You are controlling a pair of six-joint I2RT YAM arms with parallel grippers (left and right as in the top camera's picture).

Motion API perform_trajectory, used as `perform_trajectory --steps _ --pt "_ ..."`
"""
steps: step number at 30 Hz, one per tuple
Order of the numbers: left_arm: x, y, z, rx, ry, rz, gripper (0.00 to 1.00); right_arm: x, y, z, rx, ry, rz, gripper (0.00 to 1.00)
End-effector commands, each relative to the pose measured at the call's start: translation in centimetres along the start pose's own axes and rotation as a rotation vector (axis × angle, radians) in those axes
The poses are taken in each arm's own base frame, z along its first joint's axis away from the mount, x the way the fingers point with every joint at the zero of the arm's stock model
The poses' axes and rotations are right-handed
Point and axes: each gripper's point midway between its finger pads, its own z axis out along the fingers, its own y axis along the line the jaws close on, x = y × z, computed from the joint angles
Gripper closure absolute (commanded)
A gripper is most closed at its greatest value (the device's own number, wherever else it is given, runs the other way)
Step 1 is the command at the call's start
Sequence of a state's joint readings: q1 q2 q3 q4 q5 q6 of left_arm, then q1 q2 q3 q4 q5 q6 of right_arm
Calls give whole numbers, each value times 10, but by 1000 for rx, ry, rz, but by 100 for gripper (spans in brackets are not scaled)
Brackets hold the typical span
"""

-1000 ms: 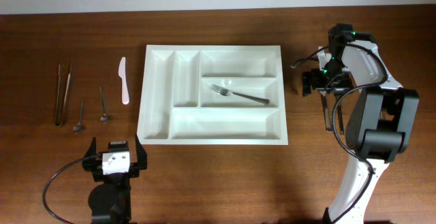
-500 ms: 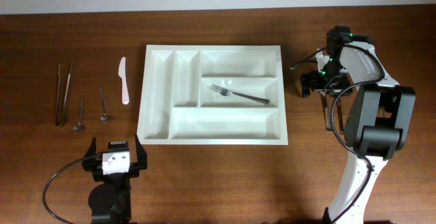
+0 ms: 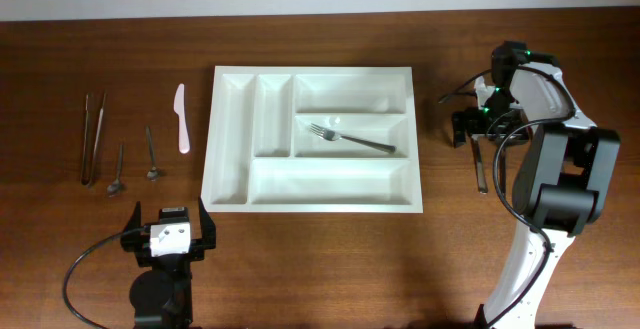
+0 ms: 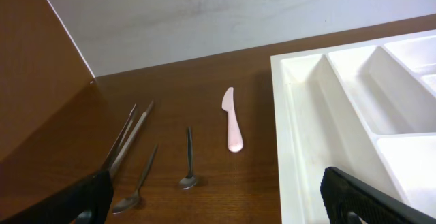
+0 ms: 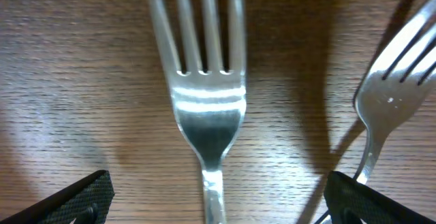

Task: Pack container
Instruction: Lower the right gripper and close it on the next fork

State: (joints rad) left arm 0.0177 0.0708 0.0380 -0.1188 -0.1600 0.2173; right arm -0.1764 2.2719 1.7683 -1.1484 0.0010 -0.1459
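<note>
Container (image 3: 312,207) at centre of surface (image 3: 450,259), long side running left-right.

Progress: early.
- Packed fork (image 3: 350,139) lies in middle long compartment; other four compartments bare.
- Left to pack, by judgement: tongs (image 3: 92,139), small spoon (image 3: 117,172), another small spoon (image 3: 152,159) and white knife (image 3: 181,119) on surface left of container; centred fork (image 5: 208,108) and second fork (image 5: 385,108) on surface to right.

Right pincer (image 5: 216,200): spread wide, low over centred fork, one finger each side, grips nothing.

Left pincer (image 4: 216,200): spread wide, at near edge, holds nothing.

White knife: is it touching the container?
Apart. The overhead view shows bare table between the white knife and the left rim of the container; the left wrist view shows the same gap.
</note>
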Motion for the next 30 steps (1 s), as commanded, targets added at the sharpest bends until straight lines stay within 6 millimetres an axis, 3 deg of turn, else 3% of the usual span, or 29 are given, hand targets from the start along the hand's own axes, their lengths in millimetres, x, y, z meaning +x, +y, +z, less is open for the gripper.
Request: perform_trajectory --steps 1,15,24,30 --pt "0 -3 0 13 -9 8 1 5 1 8 7 28 -33 0" --pt "0 -3 0 13 -9 8 1 3 15 8 10 28 -68 6" --pt "0 -3 0 13 -9 8 1 0 14 8 12 19 -72 21" --pt "0 -3 0 13 -9 8 1 1 14 10 12 21 -76 26"
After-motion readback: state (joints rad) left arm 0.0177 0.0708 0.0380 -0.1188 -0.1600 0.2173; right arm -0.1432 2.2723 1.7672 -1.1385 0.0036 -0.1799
